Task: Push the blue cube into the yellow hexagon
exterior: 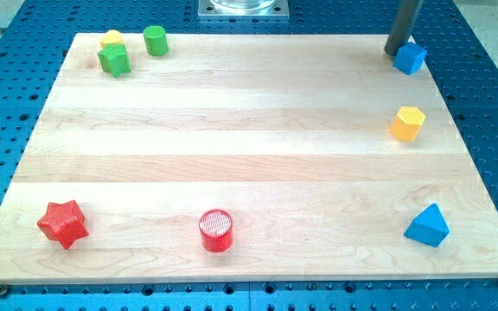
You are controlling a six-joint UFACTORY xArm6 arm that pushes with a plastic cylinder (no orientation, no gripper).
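The blue cube (411,58) sits near the board's top right corner. My tip (396,52) rests just to the left of it, touching or almost touching its upper left side. The yellow hexagon (408,123) stands below the cube, near the right edge, with a clear gap of bare wood between them.
A blue triangular block (428,226) lies at the bottom right. A red cylinder (217,231) and a red star (63,224) sit along the bottom. At the top left are a green star-like block (113,60), a green cylinder (155,41) and a yellow block (111,38). The wooden board (249,155) lies on a blue perforated table.
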